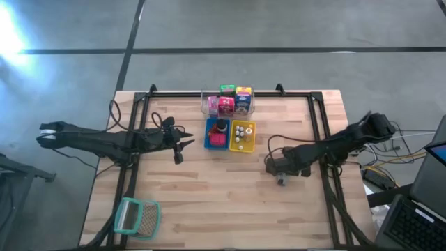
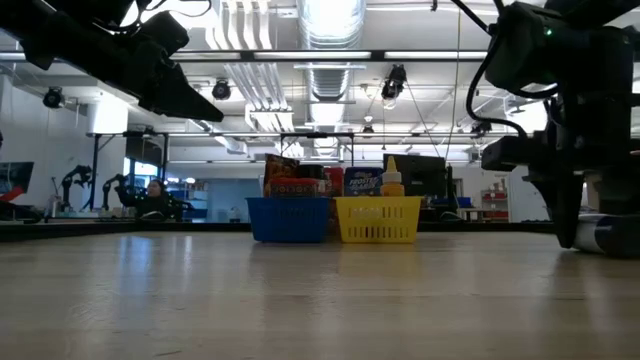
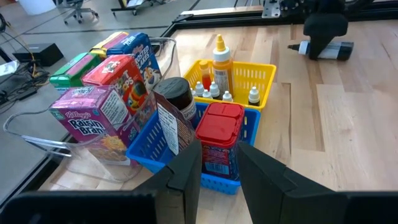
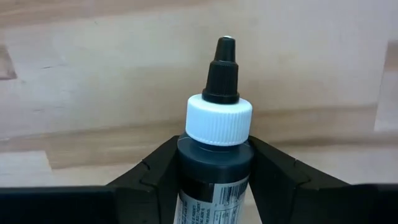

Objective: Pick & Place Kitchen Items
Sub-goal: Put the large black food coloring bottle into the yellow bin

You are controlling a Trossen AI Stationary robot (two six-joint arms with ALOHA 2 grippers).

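Beside the blue tray [image 3: 146, 152], a box [image 3: 93, 121] reads "Raisin Bran".

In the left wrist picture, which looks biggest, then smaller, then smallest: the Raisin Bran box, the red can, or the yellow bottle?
1. Raisin Bran box
2. Red can
3. Yellow bottle

The bottle stands farther from the camera, so it may look smaller than it is.

1. Blue tray [image 2: 288, 220] stands at mid-table, touching or just beside the yellow tray [image 2: 378, 220].
2. Boxes and a dark jar [image 2: 312, 183] rise above the blue tray; a yellow-capped bottle [image 2: 392, 180] rises above the yellow tray.
3. Right gripper [image 2: 570, 225] reaches down to the tabletop at the far right, by a bottle [image 2: 612, 236] lying on its side.
4. Left arm [image 2: 130, 60] hangs overhead, upper left.
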